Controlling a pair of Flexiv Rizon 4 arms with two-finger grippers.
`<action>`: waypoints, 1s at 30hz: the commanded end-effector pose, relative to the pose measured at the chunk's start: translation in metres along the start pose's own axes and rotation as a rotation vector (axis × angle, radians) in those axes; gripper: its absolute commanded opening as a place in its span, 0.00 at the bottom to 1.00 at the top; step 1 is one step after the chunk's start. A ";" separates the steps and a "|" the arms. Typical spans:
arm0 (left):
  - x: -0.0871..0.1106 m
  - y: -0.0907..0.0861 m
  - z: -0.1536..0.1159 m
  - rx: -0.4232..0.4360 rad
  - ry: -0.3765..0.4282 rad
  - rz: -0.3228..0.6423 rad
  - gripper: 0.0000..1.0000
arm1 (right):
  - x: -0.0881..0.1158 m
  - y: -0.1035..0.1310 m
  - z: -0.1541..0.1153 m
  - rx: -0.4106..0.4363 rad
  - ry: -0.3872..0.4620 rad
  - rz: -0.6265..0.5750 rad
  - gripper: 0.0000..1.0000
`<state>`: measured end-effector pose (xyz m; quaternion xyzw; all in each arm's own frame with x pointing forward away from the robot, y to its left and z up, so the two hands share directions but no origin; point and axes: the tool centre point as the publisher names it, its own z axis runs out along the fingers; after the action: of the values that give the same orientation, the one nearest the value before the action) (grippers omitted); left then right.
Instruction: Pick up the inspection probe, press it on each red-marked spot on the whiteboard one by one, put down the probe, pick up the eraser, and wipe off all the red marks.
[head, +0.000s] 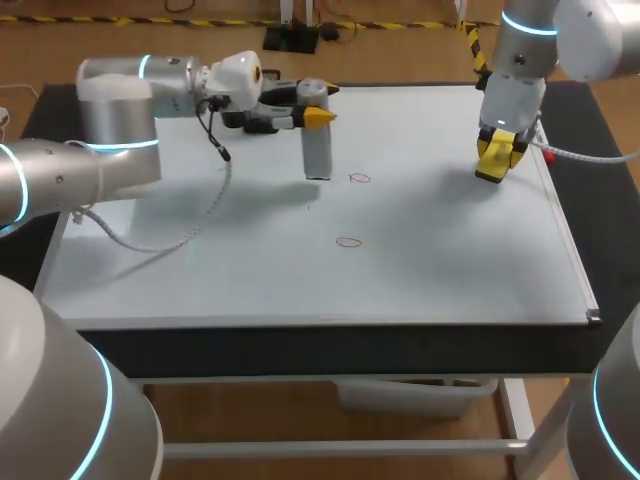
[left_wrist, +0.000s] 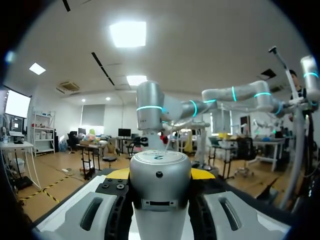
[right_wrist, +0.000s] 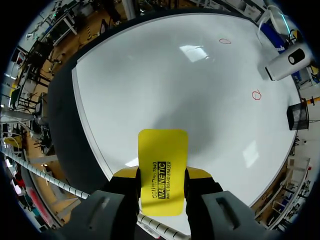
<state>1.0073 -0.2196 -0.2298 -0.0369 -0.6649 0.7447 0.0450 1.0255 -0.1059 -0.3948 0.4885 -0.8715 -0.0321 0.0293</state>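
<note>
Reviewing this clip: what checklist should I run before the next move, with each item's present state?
1. Probe clamped between left fingers: ok.
2. Eraser clamped between right fingers: ok.
3. Probe tip on a red mark: not ok, it stands beside the far red mark.
4. Near red mark unwiped: ok.
5. Probe tip touching the whiteboard: cannot tell.
</note>
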 end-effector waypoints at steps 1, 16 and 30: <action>-0.003 0.001 0.016 -0.002 0.001 0.010 0.00 | 0.000 -0.001 0.000 0.001 0.004 -0.002 0.00; -0.007 0.012 0.045 0.014 -0.013 0.023 0.00 | 0.000 -0.001 0.000 0.001 0.004 -0.002 0.00; -0.019 0.028 0.063 0.008 -0.037 0.019 0.00 | 0.000 -0.001 0.000 0.001 0.004 -0.002 0.00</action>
<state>1.0151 -0.2821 -0.2485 -0.0278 -0.6641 0.7467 0.0250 1.0255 -0.1058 -0.3949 0.4885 -0.8715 -0.0322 0.0293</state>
